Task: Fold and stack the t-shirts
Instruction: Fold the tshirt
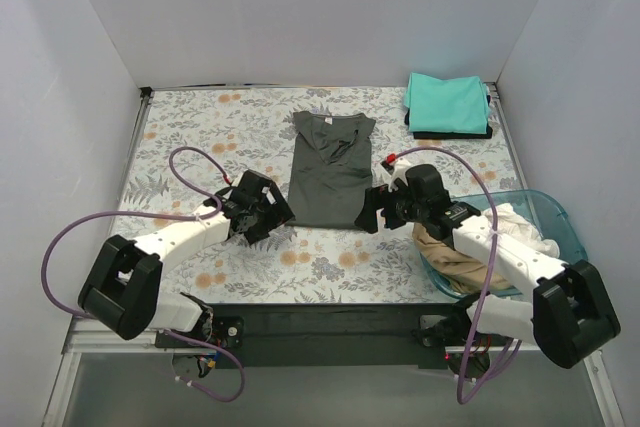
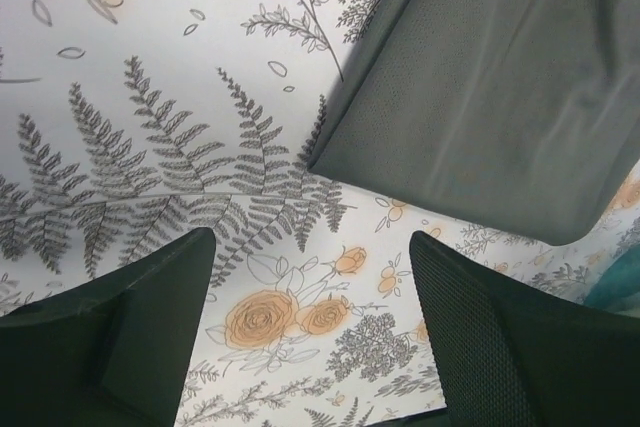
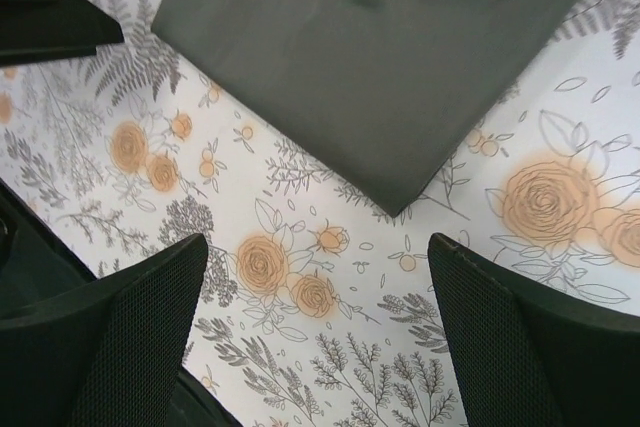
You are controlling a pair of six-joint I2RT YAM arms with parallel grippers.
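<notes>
The dark grey t-shirt [image 1: 328, 172] lies mid-tabletop [image 1: 200, 127], folded into a long strip, its cross fold not yet made. The left gripper [image 2: 312, 240] and right gripper [image 3: 318, 242] hover at its near corners, jaws spread, empty. The teal shirt [image 1: 448, 102] sits folded at far right, seemingly atop a black shirt [image 1: 450, 131]; a tan shirt [image 1: 450, 257] and a white shirt [image 1: 515, 222] wait in the basin [image 1: 555, 205]

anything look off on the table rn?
Only minor things. The dark grey t-shirt lies folded mid-table, but its far end by the collar is rumpled, with a diagonal crease. The tan t-shirt slumps against the left rim of the blue basin. The teal t-shirt looks neat.
</notes>
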